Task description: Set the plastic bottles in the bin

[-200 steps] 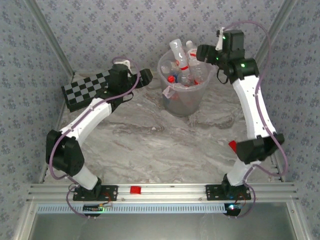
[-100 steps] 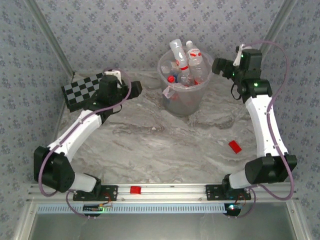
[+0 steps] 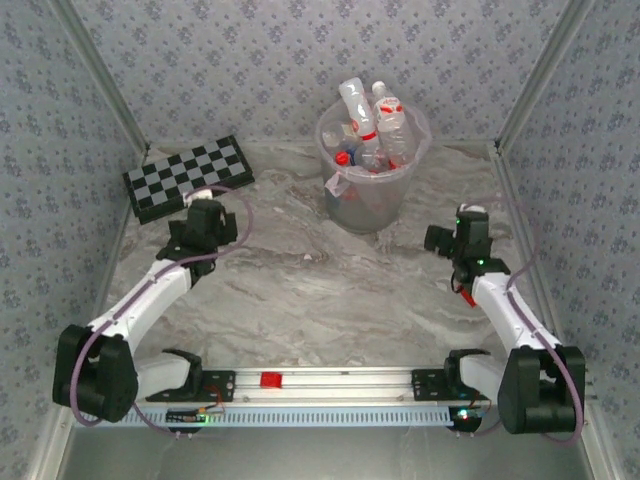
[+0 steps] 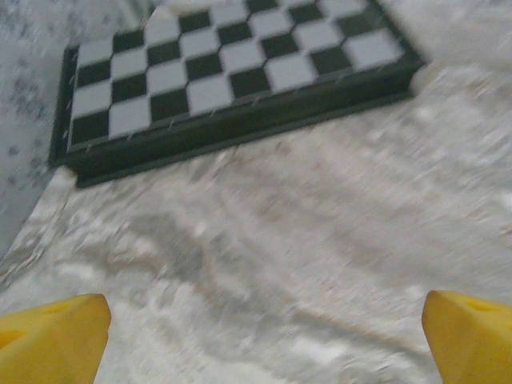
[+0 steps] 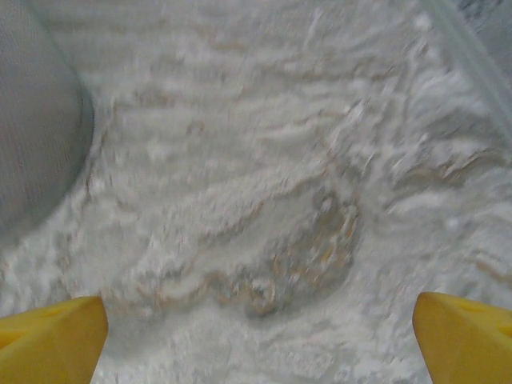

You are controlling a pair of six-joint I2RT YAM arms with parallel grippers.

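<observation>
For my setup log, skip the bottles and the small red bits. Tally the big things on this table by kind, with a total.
Robot arms: 2 (left arm, right arm)
Bin: 1
Chessboard: 1
Total: 4

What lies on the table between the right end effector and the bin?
Nothing. In the top external view, the stretch between the right end effector and the bin is bare marble table.

Black-and-white chessboard (image 3: 188,177) on marble table (image 3: 320,290), far left corner
</observation>
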